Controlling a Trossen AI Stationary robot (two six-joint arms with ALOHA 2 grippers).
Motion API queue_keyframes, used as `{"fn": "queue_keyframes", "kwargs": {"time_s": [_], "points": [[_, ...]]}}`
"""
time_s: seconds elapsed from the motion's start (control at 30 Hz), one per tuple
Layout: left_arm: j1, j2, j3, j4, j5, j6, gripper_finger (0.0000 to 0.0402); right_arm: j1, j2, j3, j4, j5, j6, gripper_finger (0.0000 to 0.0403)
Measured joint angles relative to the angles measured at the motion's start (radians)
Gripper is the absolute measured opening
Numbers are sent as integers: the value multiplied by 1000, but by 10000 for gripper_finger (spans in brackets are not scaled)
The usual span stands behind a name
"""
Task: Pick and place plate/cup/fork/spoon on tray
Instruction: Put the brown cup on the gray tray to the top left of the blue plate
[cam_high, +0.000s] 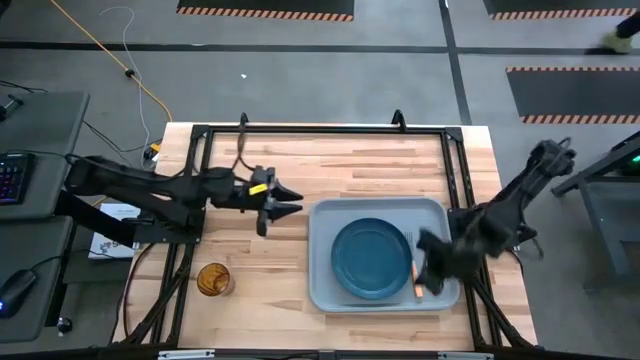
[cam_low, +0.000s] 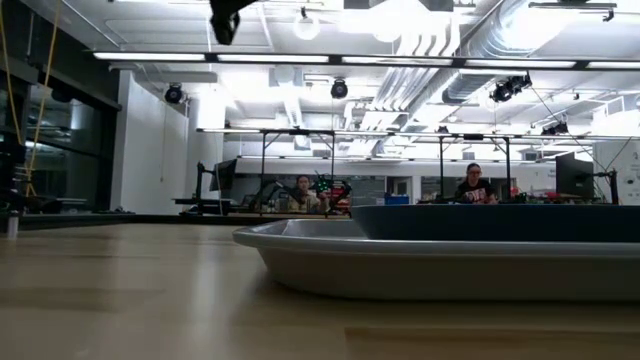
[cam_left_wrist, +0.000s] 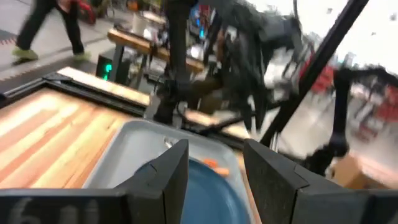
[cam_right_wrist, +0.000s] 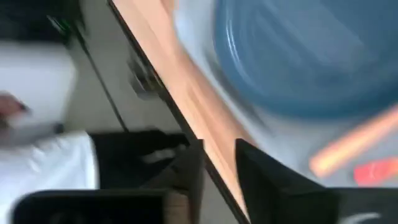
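The pale grey-blue tray (cam_high: 325, 225) lies on the table's right half. The dark teal plate (cam_high: 370, 258) rests flat in it. The fork lies in the tray to the right of the plate, its orange handle (cam_high: 416, 284) toward the near edge; the handle also shows in the right wrist view (cam_right_wrist: 357, 146). My right gripper (cam_high: 428, 270) hovers over the tray's right side, above the fork, nearly shut and empty. My left gripper (cam_high: 292, 201) is open and empty, raised over the table's middle, left of the tray. The amber cup (cam_high: 213, 279) stands near the table's near left corner. I cannot make out the spoon.
A black frame runs along the table's edges (cam_high: 320, 132). Bare wood lies between the cup and the tray. In the low view the tray (cam_low: 330, 262) and the plate (cam_low: 500, 222) fill the right; people sit at benches far behind.
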Motion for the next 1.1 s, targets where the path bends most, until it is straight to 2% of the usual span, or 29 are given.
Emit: {"fn": "queue_keyframes", "kwargs": {"time_s": [0.1, 0.2, 0.33, 0.5, 0.7, 0.83, 0.97, 1.1], "points": [[-8, -36, -55, 71, -45, -21, 143, 109, 104, 0, -26, -15, 84, 19], [-7, -50, -76, 72, -64, -23, 143, 150, 212, 0, -68, -49, 131, 13], [-7, -50, -81, 72, -65, -40, 143, 124, 291, -2, -189, -50, 222, 10], [-7, -49, -81, 73, -66, -38, 143, 17, 248, -1, -312, 1, 198, 5], [-7, -49, -81, 72, -72, -38, 143, -195, 164, -1, -456, 64, 54, 4], [-7, -49, -81, 73, -73, -38, 143, -372, 156, -1, -483, 6, -152, 1], [-7, -49, -81, 72, -74, -38, 143, -527, 159, -1, -405, -35, -375, 0], [-7, -49, -81, 71, -74, -37, 143, -636, 159, -1, -223, -26, -570, 0]]}}
